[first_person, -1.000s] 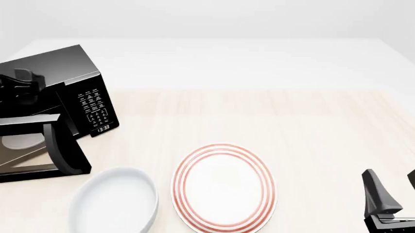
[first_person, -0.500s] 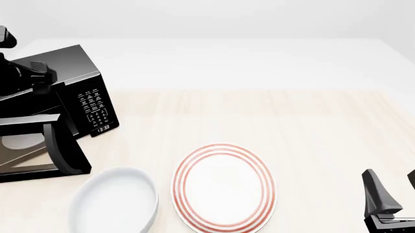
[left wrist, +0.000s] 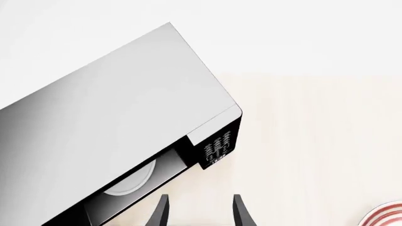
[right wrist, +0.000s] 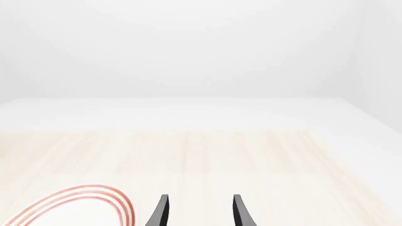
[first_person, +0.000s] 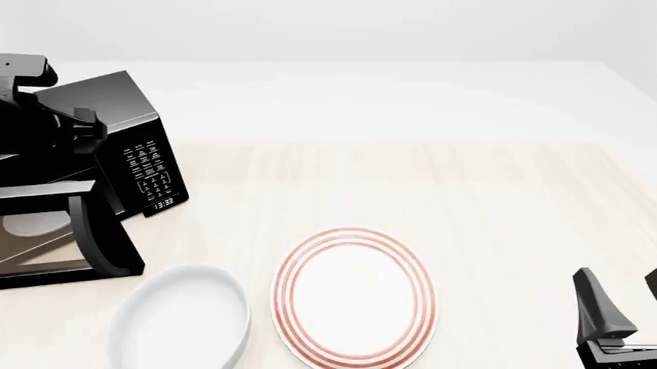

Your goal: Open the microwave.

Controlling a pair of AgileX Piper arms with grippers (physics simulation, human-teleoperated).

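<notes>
Here, at the far left of the front view, sits the microwave (first_person: 113, 146), a big black box at the left edge of the table (first_person: 493, 200), turned at an angle so its keypad faces right and toward the camera. Its door (first_person: 72, 231) hangs wide open, swung out toward the camera, w/ the glass window showing the wood beneath. The white turntable (first_person: 36, 224) is visible inside the cavity. The keypad (first_person: 147, 165) has white labels and a small display (first_person: 163, 204) lit w/ digits.

Above the microwave's top, the left arm (first_person: 36, 115) shows as a dark mass. Seen from its wrist cam, the left gripper (left wrist: 199, 212) hovers over the open front of the oven; its two dark fingers stand apart w/ bare gap between them, holding nothing.

Next, near the front edge, just right of the open door, lies a white oval dish (first_person: 183, 319). Beside it, toward centre, rests a round white plate w/ red rings (first_person: 355, 296); the two are close but not touching.

Far right, at the bottom corner, the right gripper (first_person: 621, 307) sits low by the table's near edge, well apart from the plate. Its fingers are spread, nothing between them, per the right wrist cam.
</notes>
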